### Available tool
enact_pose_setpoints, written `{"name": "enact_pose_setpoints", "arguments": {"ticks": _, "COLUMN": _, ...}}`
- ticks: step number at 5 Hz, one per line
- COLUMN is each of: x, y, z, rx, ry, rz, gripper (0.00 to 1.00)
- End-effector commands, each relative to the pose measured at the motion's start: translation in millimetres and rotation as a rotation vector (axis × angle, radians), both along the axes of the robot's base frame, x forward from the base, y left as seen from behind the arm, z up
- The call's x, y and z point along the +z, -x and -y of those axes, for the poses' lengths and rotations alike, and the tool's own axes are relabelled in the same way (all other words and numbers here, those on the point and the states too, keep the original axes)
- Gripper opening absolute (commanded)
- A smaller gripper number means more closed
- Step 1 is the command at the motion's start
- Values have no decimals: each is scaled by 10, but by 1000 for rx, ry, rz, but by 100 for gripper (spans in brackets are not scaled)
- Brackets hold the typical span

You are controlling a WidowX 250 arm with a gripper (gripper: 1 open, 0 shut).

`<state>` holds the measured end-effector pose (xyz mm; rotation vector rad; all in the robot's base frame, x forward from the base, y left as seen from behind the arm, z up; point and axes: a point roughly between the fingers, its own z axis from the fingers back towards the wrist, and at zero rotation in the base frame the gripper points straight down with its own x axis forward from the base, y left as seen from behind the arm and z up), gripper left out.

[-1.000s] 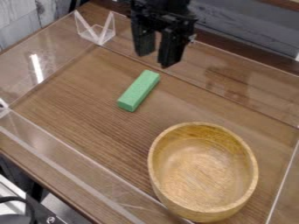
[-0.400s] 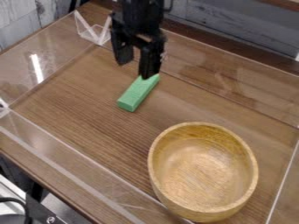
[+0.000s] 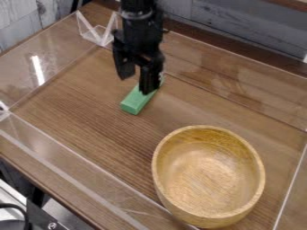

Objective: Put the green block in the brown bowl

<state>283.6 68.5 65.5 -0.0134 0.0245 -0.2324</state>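
- Green, flat and rectangular, the small bar-shaped block (image 3: pixel 136 103) lies slantwise on the brown wooden tabletop (image 3: pixel 72 112), and I'm right over its upper end!
- My black gripper (image 3: pixel 133 79) reaches down from the top of the view, jaws spread wide, one fingertip to the left of the block and the other by its upper right side.
- Nothing is in my grasp; whether either fingertip brushes the green block, I can't tell from here.
- Down in the lower right sits the big round light-brown wooden bowl (image 3: pixel 209 176), thick-rimmed, its inside showing bare, and the block is outside it, up and to the left, well apart.
- Up beyond the block, partly behind my black arm, there's a clear, pale-edged object (image 3: pixel 96 30) near the table's far edge.
- And over in the lower left corner, a black cable (image 3: pixel 17 207) curves beside the table, next to some dark equipment.
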Motion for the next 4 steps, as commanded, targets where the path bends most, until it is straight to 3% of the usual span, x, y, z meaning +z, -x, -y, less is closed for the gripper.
{"name": "enact_pose_setpoints", "arguments": {"ticks": 1, "x": -33, "y": -44, "z": -60, "rx": -8, "ry": -13, "rz": 49, "gripper": 100}}
{"name": "enact_pose_setpoints", "arguments": {"ticks": 4, "x": -289, "y": -40, "z": -111, "rx": -5, "ry": -2, "rz": 45, "gripper": 100}}
